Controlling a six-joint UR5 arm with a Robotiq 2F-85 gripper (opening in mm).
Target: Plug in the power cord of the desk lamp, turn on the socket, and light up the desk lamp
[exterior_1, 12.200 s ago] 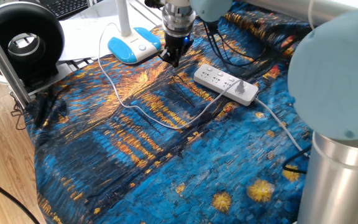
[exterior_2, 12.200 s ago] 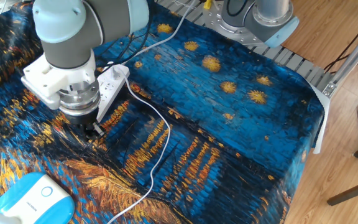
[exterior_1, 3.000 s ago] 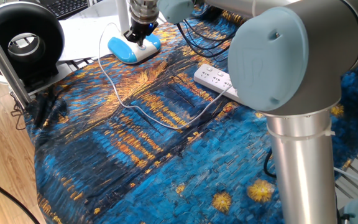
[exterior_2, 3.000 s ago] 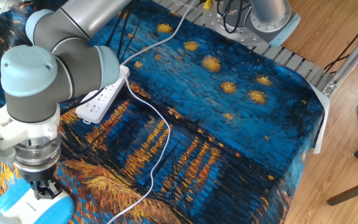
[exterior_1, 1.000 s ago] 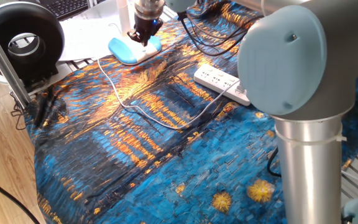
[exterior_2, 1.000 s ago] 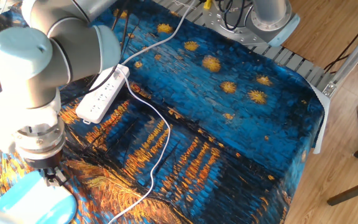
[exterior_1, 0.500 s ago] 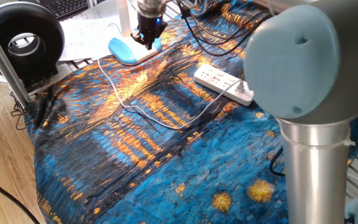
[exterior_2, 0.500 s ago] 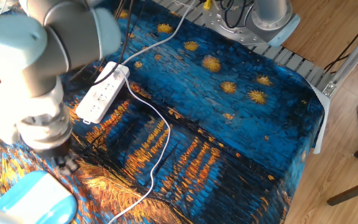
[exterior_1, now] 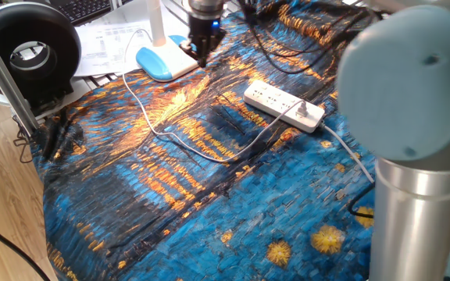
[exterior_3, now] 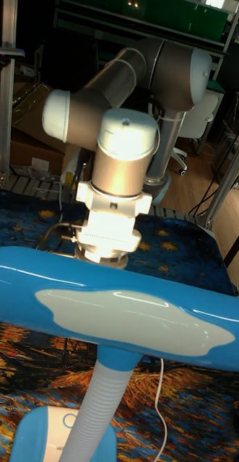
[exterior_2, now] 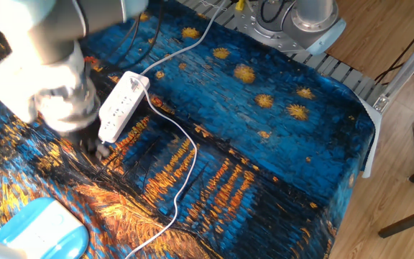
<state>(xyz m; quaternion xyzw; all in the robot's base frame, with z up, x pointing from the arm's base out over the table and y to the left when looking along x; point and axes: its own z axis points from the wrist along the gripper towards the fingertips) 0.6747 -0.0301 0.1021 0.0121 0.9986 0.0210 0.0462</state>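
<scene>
One fixed view: the gripper [exterior_1: 202, 56] hangs upper centre beside the desk lamp [exterior_1: 162, 61]; whether its jaws are parted, I cannot tell. The thin white power cord [exterior_1: 180, 141] loops to the socket [exterior_1: 283, 104], a hard white strip right of centre, plug seemingly in.

The other fixed view: blurred arm; glossy strip sits upper left on the painted cloth [exterior_2: 264, 144].

Tall fixed view: the lamp's head shows no glow, so whether the task is done, I cannot tell.
</scene>
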